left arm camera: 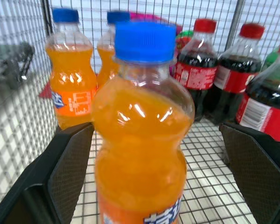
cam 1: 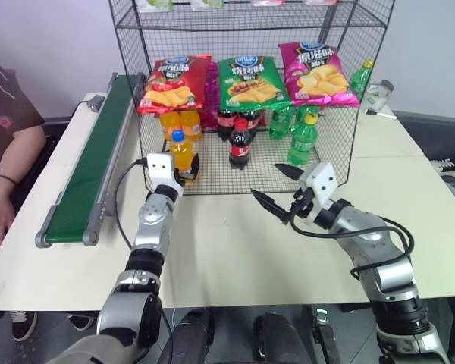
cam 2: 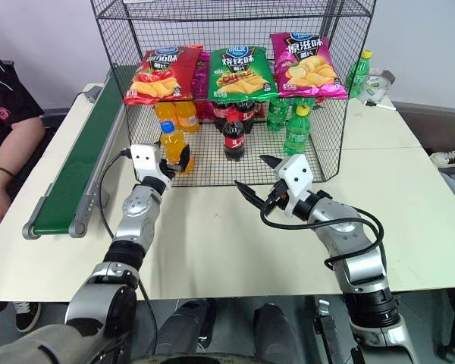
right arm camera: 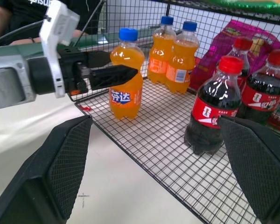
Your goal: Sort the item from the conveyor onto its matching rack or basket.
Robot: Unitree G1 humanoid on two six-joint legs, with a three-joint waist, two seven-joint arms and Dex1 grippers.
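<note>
The item, a small orange soda bottle with a blue cap, stands upright on the wire floor at the front left corner of the black mesh basket. My left gripper is open. Its fingers stand on either side of the bottle with gaps between them and it. My right gripper is open and holds nothing. It hovers over the table just in front of the basket's middle. The dark-green conveyor runs along the table's left side with nothing on it.
Two more orange bottles, cola bottles and green bottles stand deeper in the basket. Chip bags lie on the shelf above. A person's arm rests left of the conveyor. Another green bottle stands behind the rack.
</note>
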